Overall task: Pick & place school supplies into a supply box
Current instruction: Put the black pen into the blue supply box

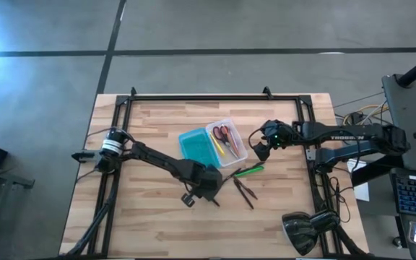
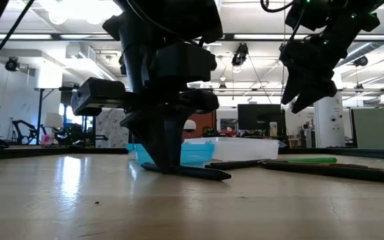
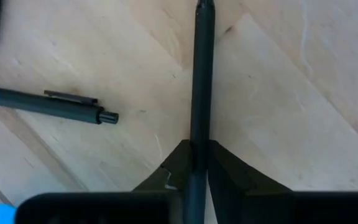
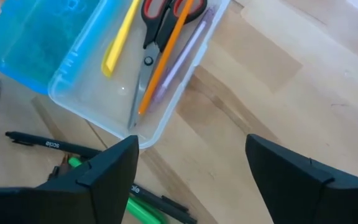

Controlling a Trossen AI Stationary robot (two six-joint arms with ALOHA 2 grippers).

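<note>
The supply box sits mid-table: teal lid half (image 1: 193,146) joined to a clear tray (image 1: 231,153). In the tray lie red-handled scissors (image 4: 157,15), a yellow pencil (image 4: 118,38), an orange pencil (image 4: 166,56) and a pale pink one (image 4: 182,56). A green pen (image 1: 249,171) and dark pens (image 1: 245,191) lie on the wood on the near side of the tray. My left gripper (image 2: 169,163) is down at the table beside them, shut on a dark pen (image 3: 202,74). My right gripper (image 4: 191,162) hangs open above the table right of the tray. My left gripper pinches the dark pen's shaft (image 3: 197,140) between its two fingers (image 3: 225,171), which come from above, pointing down, and lie across it. The pen reaches well out past the fingers on one side. In the low view it lies level, on or just above the table (image 2: 199,173).
A second dark pen (image 3: 42,102) lies close to the held one. Black frame rails (image 1: 215,97) run along the table's far and side edges. A desk lamp head (image 1: 302,230) sits at the near right corner. Bare wood lies near and left of my left gripper.
</note>
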